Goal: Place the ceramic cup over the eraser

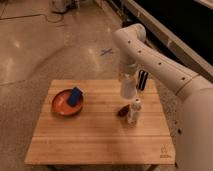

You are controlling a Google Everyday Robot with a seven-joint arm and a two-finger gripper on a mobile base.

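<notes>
My gripper (127, 76) hangs from the white arm over the back right part of the wooden table (100, 135). It is shut on the ceramic cup (128, 88), a plain white tapered cup held above the tabletop. The eraser (142, 80), a narrow black block with a pale stripe, stands just right of the cup near the table's back edge. The cup is beside the eraser, not over it.
A slim white bottle (133, 112) stands just below the cup, with a small dark-brown oval thing (122, 111) at its left. An orange bowl (61, 105) holding a blue block (75, 95) sits at the left.
</notes>
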